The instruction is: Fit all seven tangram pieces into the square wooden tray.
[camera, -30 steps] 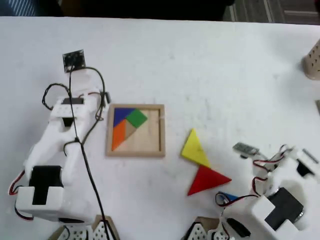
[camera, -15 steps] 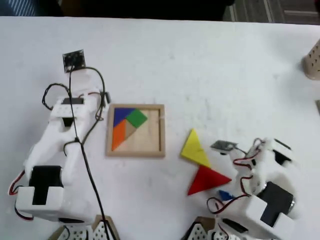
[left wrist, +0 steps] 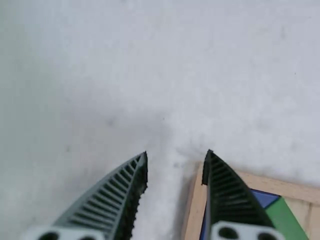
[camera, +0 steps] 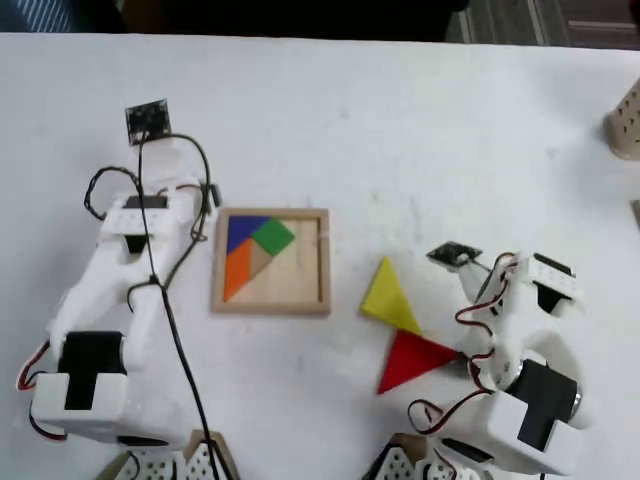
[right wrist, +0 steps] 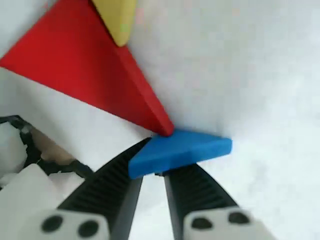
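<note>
My right tool (right wrist: 152,170) is nearly closed, its two ribbed fingers pinching a small blue triangle (right wrist: 180,150) at their tips. That triangle sits low over the white surface (camera: 400,130), and one of its corners touches the sharp tip of the red triangle (right wrist: 85,85). The red triangle lies flat on the surface, and the yellow triangle (camera: 390,298) lies just beyond it, the two meeting at a corner. In the high view both are to the right of the tray (camera: 325,260), apart from it, with the right arm (camera: 520,350) close beside the red one.

My left tool (left wrist: 176,155) is open with nothing between its fingers. It hangs over the tray's corner, one finger above the bare surface and the other above the wooden rim.

The tray lies flat near the middle of the surface. Three coloured pieces sit in its left part: a blue piece (camera: 240,232) at the far corner, a green piece (camera: 272,236) touching it, and an orange piece (camera: 235,272) below the blue one. A pale tan shape shows between the orange and the green; I cannot tell whether it is a piece or bare wood.
</note>
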You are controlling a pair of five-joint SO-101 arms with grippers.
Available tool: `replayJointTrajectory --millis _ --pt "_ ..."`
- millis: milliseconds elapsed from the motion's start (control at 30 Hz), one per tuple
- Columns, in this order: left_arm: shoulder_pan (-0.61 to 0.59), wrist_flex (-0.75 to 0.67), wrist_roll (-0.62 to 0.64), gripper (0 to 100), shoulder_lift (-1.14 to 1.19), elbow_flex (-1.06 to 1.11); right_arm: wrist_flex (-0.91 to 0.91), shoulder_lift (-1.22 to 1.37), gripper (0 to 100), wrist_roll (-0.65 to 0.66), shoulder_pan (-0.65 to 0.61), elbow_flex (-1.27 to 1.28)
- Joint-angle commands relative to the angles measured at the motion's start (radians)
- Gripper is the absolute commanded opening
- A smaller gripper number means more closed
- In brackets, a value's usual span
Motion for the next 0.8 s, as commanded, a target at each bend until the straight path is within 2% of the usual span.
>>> replayJointTrajectory --millis 0,467,767 --pt "0.019 0.005 -0.011 20 -0.01 -0.057 -0.056 -0.016 1.9 -0.046 -0.021 -0.041" --pt "0.018 0.006 -0.011 20 -0.01 -0.054 -0.134 -0.025 1.8 -0.241 -0.185 -0.046" --pt "0.021 0.006 -0.011 20 -0.01 -0.055 0.174 -0.027 1.8 -0.275 -0.295 -0.118"
